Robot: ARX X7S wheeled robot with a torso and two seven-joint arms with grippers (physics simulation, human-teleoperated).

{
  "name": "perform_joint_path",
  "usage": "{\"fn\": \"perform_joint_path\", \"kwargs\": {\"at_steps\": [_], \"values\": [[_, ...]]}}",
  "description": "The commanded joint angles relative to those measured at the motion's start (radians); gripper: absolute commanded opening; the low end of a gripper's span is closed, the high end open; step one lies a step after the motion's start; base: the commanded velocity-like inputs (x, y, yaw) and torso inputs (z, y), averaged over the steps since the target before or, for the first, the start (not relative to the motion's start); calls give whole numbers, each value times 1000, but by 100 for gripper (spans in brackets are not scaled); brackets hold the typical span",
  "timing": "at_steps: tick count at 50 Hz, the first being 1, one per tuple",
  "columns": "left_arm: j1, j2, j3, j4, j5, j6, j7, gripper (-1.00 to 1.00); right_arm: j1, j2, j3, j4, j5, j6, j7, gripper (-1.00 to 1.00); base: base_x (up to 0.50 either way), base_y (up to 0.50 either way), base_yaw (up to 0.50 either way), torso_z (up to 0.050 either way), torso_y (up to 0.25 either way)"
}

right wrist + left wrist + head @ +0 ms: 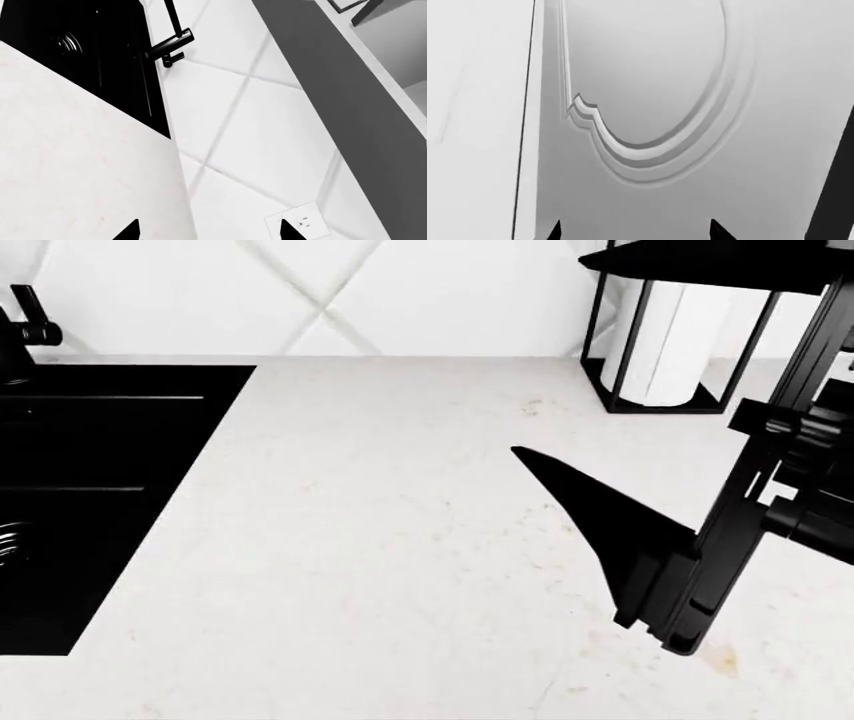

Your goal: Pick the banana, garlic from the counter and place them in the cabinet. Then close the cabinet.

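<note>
The left tool (634, 231) faces a pale grey cabinet door panel with a carved arched moulding (647, 155) at close range. Only its 2 dark fingertips show in the left wrist view, set well apart with nothing between them, so it is spread and empty. A thin dark gap runs along 1 edge of the panel, beside a plain white surface.

The right tool (208, 231) also shows 2 tips spread apart and holds nothing. In the head view its black arm hangs over the broad white stone-look table with faint tan specks (374, 540). Ahead of this tool lie the white diamond-tiled wall (247, 145), a black faucet (170, 42) and a white wall socket (300, 225).

Neither the banana nor the garlic appears in any view. The table is bare of them, and whether they already sit inside the cabinet cannot be told, since no view shows its interior.

With both tools empty and the left one right at the door, the step in hand looks like closing the cabinet. The next move likely calls for the left tool to press flat on the panel and push it until the dark gap closes.

Beyond the right arm stands a tall white candle in a black lantern frame (667, 340). No brand, label or writing can be read.
</note>
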Motion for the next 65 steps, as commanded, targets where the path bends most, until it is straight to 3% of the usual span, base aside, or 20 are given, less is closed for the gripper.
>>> {"fn": "perform_joint_path", "kwargs": {"at_steps": [1, 19, 34, 65], "values": [[-90, 117, 70, -81, 29, -35, 116, 100, -60, 53, 13, -1, 23, -39, 34, 100, 0, 0, 0, 0, 0], [-188, 240, 172, -247, 160, -62, 245, 100, -197, 136, 49, 1, 36, -127, 95, 100, 0, 0, 0, 1, 0], [-245, 315, 329, -333, 311, -116, 379, 100, -277, 176, 58, 0, 53, -185, 144, 100, 0, 0, 0, 1, 0], [-274, 453, 501, -541, 471, -150, 599, 100, -459, 272, 99, 8, 70, -323, 215, 100, 0, 0, 0, 0, 0]]}}
